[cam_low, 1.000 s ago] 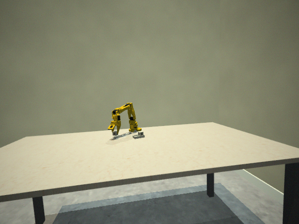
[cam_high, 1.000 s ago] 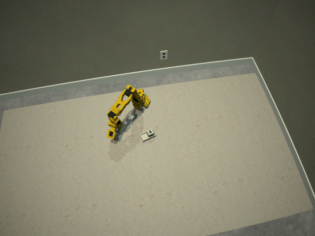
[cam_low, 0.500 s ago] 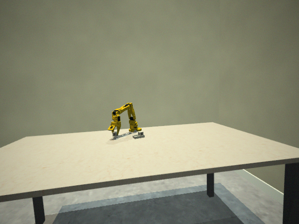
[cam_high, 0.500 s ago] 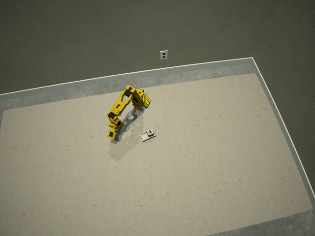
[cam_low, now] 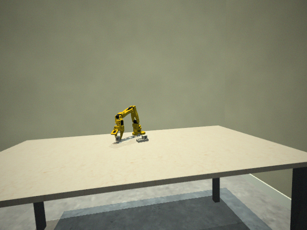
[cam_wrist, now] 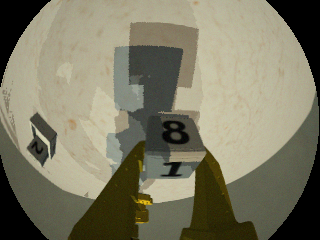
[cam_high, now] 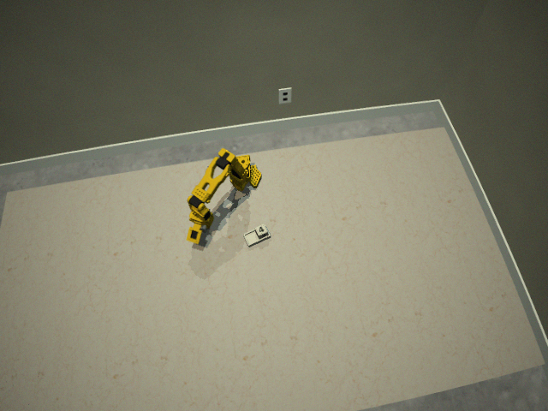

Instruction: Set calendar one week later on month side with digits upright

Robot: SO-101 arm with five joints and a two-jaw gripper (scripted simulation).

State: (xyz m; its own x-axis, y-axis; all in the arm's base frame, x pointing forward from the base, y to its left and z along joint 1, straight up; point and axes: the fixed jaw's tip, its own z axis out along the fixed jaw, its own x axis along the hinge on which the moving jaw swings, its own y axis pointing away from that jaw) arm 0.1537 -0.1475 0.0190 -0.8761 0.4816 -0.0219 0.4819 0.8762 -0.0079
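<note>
tray: one half open from above | other half: cube blocks

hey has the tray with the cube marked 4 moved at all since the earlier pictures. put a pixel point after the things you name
No: the tray [cam_high: 250,239] [cam_low: 142,140] shows no visible shift against the table's edges [cam_high: 491,229] in the top view.
</note>
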